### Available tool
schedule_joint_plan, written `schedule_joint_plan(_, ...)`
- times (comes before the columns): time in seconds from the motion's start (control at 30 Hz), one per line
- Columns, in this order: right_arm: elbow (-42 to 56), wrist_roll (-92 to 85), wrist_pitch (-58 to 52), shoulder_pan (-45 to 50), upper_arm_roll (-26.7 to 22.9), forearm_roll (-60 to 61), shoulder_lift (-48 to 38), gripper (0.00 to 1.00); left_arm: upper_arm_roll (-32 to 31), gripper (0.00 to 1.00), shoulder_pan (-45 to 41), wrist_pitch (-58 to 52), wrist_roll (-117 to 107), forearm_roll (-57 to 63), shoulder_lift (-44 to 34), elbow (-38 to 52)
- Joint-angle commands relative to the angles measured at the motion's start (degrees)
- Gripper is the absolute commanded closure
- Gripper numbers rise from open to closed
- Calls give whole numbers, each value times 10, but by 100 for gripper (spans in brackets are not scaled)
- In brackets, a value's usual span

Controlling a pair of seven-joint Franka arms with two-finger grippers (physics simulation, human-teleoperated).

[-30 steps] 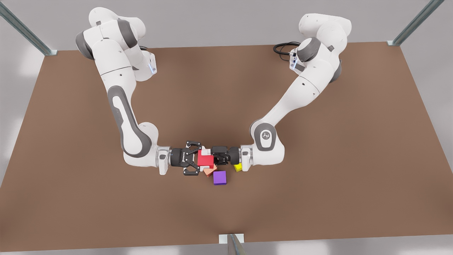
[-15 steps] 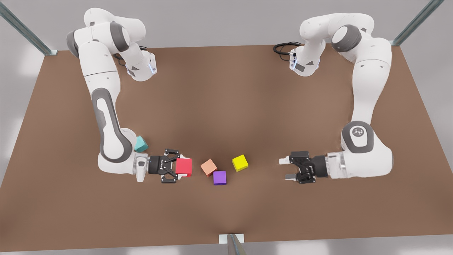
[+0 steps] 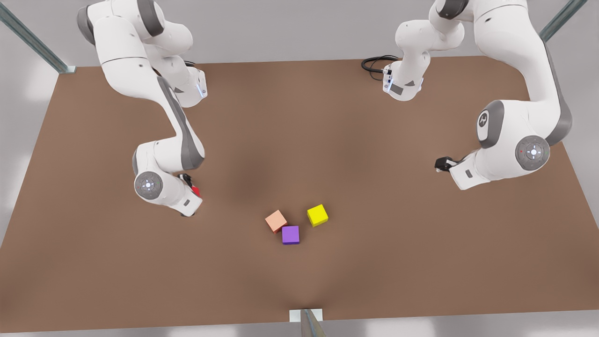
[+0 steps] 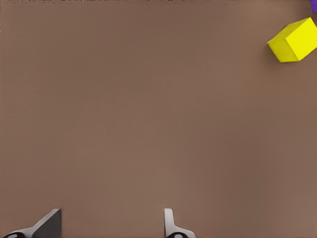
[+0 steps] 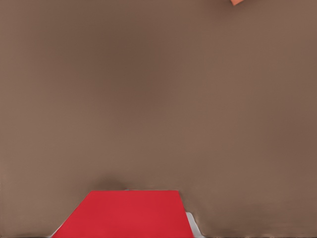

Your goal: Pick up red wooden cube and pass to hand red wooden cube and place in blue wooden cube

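Observation:
The red wooden cube [image 5: 126, 213] sits between the fingers of my right gripper [image 5: 124, 234], which is shut on it just above the brown table. In the front view this gripper [image 3: 191, 187] hangs under the wrist of the arm at the front view's left, and a sliver of the red cube [image 3: 195, 191] shows beside it. My left gripper [image 4: 111, 228] is open with nothing between its fingers. It rides the arm at the front view's right [image 3: 441, 164], far from the cubes. The blue wooden cube is hidden.
A salmon-orange cube [image 3: 275, 220], a purple cube [image 3: 290, 234] and a yellow cube [image 3: 317, 215] lie grouped at the table's front middle. The yellow cube [image 4: 294, 40] also appears in the left wrist view. A black cable [image 3: 374, 62] lies at the far edge.
The two grippers met at the red cube and parted. The arm at the front view's left carried the cube leftward and turned its wrist down; the other arm drew back right and rose.

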Motion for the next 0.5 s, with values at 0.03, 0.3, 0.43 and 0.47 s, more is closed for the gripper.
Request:
schedule_joint_plan(0.03,-59,549,130,-8,-3,-39,-18,36,0,0,0,20,-55,-5,6,1)
schedule_joint_plan(0.3,-209,553,233,-11,-4,-39,-80,36,0,0,15,6,-51,-5,14,0)
schedule_joint_plan(0.43,-247,552,269,-19,-5,-39,-85,36,0,0,16,-2,-52,-6,17,1)
schedule_joint_plan(0.47,-247,551,272,-22,-5,-39,-81,36,-1,0,14,-2,-52,-6,16,1)
